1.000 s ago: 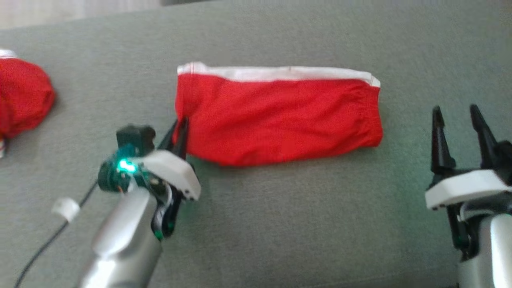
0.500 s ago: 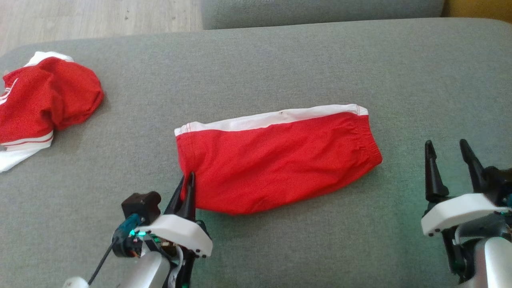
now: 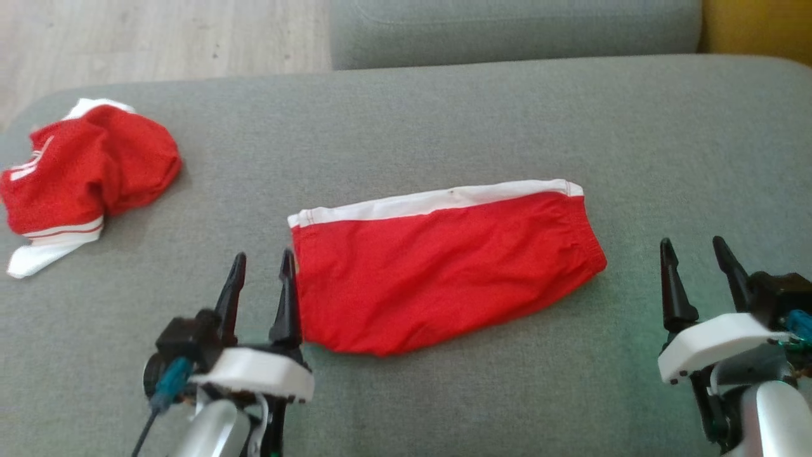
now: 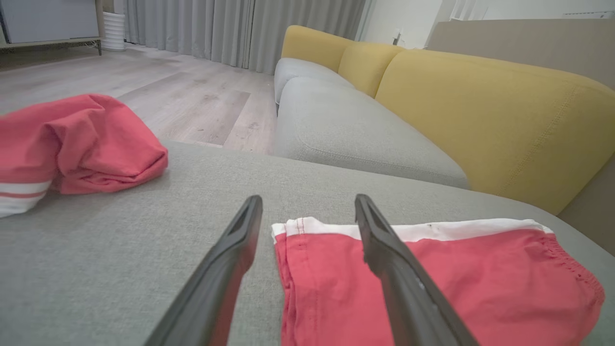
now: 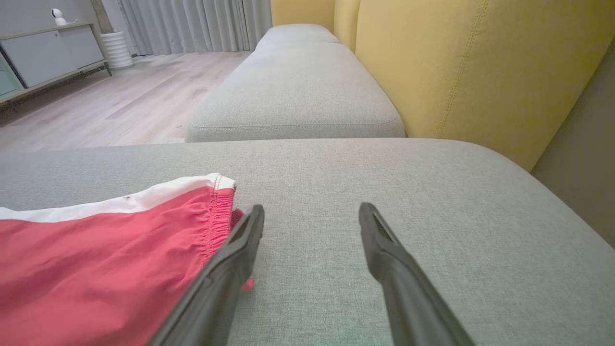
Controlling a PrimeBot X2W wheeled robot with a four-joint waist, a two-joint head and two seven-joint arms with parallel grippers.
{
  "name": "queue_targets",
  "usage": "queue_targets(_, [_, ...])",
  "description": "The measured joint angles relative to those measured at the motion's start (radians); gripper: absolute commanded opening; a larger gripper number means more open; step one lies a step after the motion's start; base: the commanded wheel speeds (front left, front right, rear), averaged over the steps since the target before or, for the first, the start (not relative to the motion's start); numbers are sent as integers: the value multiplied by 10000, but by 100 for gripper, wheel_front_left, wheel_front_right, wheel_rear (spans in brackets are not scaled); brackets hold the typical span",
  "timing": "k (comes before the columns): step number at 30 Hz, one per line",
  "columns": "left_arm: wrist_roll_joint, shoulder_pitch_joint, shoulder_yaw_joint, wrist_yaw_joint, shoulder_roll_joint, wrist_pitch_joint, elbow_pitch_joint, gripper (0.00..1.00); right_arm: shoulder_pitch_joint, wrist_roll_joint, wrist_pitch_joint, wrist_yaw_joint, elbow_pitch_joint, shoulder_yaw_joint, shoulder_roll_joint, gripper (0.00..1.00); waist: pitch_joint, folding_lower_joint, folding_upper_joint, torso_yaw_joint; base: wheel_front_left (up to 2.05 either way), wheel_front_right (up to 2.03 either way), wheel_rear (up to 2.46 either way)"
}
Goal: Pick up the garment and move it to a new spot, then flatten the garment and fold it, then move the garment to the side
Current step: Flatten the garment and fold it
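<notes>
**Student:** What has changed at the left gripper (image 3: 264,256)?

**Tutor:** Its jaws. One second ago, and again half a second ago, they were pinched shut on the left hem of the folded garment (image 3: 444,273). Now they stand wide, holding nothing. In the left wrist view one jaw lies over the red cloth and the other over the grey sofa cushion (image 3: 444,114) beneath the garment. The one over the cushion is clear of the cloth; whether the other touches it cannot be told.

**Student:** And the garment itself?

**Tutor:** It lies flat on that cushion as a long folded strip, with its white band (image 3: 438,200) along the far edge. The head camera has shifted between the views, so the garment's new slant is no proof that it has moved.

**Student:** The right gripper (image 3: 691,243)?

**Tutor:** As before: jaws wide and empty, just beyond the garment's right end. A second red garment (image 3: 95,165), crumpled, lies well apart to the folded garment's left.

**Student:** What does the release mean for the task?

**Tutor:** As a judgement, the fold looks finished and the cloth set down. What probably remains is moving it to the side. That calls for a fresh grip, best taken at both ends. A pull from one end alone could drag the layers apart and undo the fold.
</notes>
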Motion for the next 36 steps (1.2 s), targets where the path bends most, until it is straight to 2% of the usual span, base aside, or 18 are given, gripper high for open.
queue_targets(7, [56,933,10,257,255,-81,-393,100,8,0,334,0,370,134,0,100,-246,-1,0,359,0,0,0])
queue_targets(10, [52,1194,40,387,286,-81,-635,100,-25,418,757,0,650,462,0,100,-292,-1,0,589,0,0,0])
queue_targets(12, [52,1240,42,393,288,-82,-798,100,-120,247,1078,0,861,552,6,100,-284,-1,0,746,0,0,0])
queue_targets(22, [52,1240,-23,481,209,-82,-1047,100,-1706,52,3089,0,2746,165,-69,100,138,1,0,1635,0,0,0])
queue_targets(30, [52,1223,-15,476,196,-182,-959,100,-2203,320,3549,0,3442,-105,-395,100,477,1,0,1991,0,0,0])
queue_targets(31, [52,1223,-13,476,196,-182,-957,100,-2296,489,3609,0,3515,-96,-395,95,500,2,0,1992,0,0,0])
queue_targets(32, [52,1220,-8,476,196,-184,-953,100,-2347,660,3670,0,3555,-63,-395,68,519,2,0,1980,0,0,0])
queue_targets(33, [52,1220,-4,479,196,-184,-945,100,-2374,794,3701,0,3586,-2,-395,47,534,1,0,1955,0,0,0])
queue_targets(34, [52,1217,-2,481,196,-186,-936,100,-2391,911,3707,0,3613,86,-395,35,547,1,0,1919,0,0,0])
queue_targets(35, [54,1211,-8,483,194,-188,-930,100,-2415,1024,3747,0,3616,153,-395,8,556,1,0,1874,0,0,0])
queue_targets(36, [56,1202,-10,483,192,-190,-930,100,-2461,1133,3776,0,3616,194,-395,0,561,1,0,1822,0,0,0])
